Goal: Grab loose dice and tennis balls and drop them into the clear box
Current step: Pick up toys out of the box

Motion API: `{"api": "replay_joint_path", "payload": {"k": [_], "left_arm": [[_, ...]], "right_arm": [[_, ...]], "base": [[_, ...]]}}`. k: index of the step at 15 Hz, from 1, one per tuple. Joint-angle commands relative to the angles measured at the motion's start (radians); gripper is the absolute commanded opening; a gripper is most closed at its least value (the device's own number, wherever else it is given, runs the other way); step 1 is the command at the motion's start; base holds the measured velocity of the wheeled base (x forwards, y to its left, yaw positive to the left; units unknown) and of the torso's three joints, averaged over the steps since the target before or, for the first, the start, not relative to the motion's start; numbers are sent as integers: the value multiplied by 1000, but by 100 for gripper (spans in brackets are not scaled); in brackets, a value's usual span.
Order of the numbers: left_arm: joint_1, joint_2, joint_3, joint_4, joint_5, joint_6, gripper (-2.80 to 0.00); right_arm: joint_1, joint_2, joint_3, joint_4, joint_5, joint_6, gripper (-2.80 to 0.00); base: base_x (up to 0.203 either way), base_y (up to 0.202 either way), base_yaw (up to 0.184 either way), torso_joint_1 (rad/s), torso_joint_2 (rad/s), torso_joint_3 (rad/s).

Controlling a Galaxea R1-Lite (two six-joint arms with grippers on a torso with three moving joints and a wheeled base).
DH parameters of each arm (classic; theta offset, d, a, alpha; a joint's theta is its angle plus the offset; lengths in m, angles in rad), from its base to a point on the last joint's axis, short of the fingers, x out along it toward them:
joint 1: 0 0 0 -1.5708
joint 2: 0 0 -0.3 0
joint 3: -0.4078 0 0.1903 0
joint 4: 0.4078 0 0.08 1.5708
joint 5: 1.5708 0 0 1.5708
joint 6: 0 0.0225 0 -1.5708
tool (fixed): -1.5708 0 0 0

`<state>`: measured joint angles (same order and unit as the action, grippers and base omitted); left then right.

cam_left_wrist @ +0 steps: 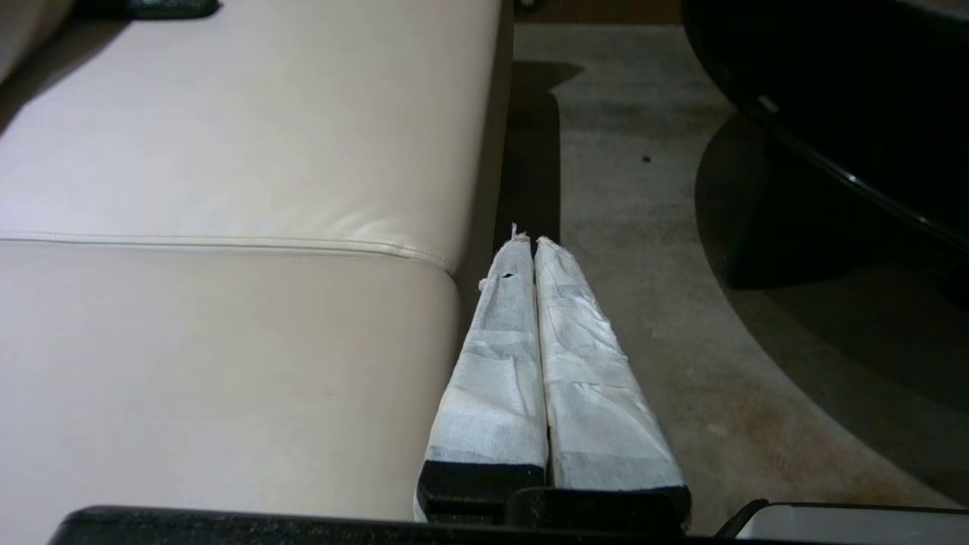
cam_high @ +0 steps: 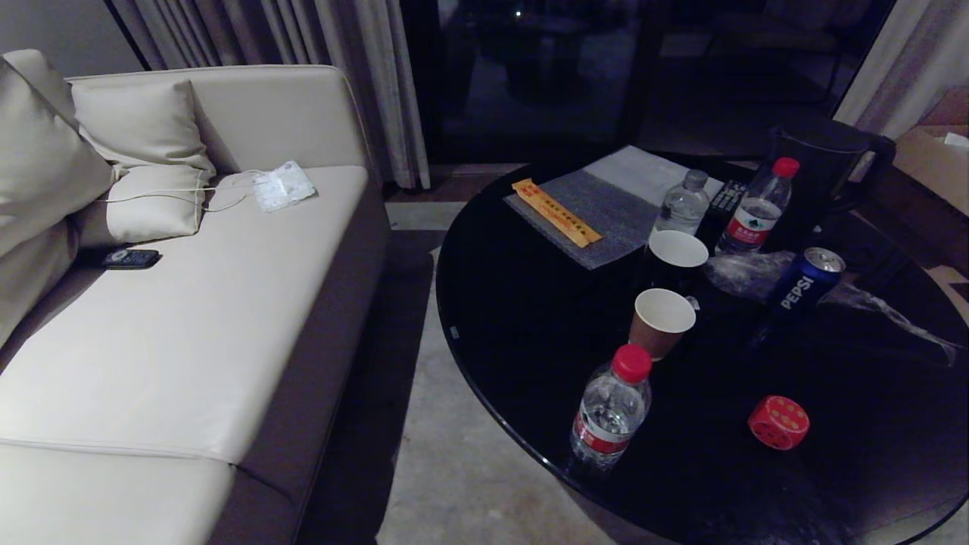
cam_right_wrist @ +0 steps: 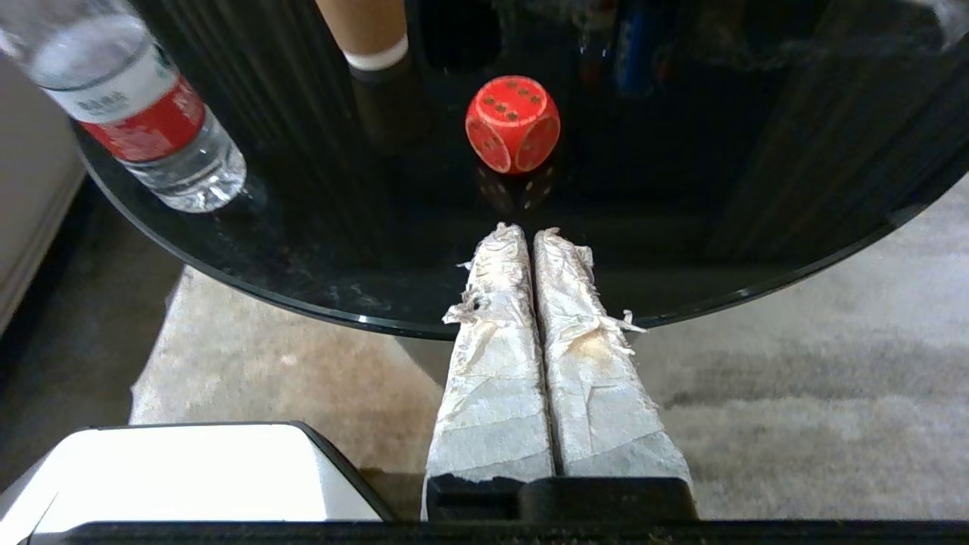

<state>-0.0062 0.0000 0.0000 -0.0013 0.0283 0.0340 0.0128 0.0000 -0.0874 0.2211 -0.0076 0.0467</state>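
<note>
My right gripper (cam_right_wrist: 534, 231) has its jaws pressed together on nothing, the taped fingers (cam_right_wrist: 496, 363) reaching just past the near rim of the round black bench (cam_right_wrist: 757, 227). Just beyond their tips, apart from them, sits the red die (cam_right_wrist: 513, 123) on the glossy top, its six-pip face up. Off to one side of it stands a water bottle (cam_right_wrist: 144, 113) with a red label, close to the bench edge, and farther in is the foot of a paper cup (cam_right_wrist: 367, 34).

My left gripper (cam_left_wrist: 530, 241) also has its jaws pressed together and empty, hanging over the floor (cam_left_wrist: 643, 227) between the cream sofa (cam_left_wrist: 227, 227) and the bench.

From my head, neither arm shows. The red die lies near the front right of the bench, right of the red-capped bottle. Behind them stand two paper cups, a Pepsi can (cam_high: 806, 284), two more bottles and a dark kettle (cam_high: 825, 163).
</note>
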Motion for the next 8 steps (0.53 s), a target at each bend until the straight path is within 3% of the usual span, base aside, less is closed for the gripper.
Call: {"api": "replay_joint_path", "payload": {"k": [1,5,8], "left_arm": [[0,2,2,0,1,1,-280],[0,2,2,0,1,1,-280],[0,2,2,1,2,-7,-280]], "right_arm": [[0,2,0,1,0,1,-280],[0,2,0,1,0,1,-280],[1,2,0,2,1,-1,-280]], "base": [[0,0,0,-2,5,-193],[0,0,0,2,2,-185],[0,0,0,2,4,-53]]}}
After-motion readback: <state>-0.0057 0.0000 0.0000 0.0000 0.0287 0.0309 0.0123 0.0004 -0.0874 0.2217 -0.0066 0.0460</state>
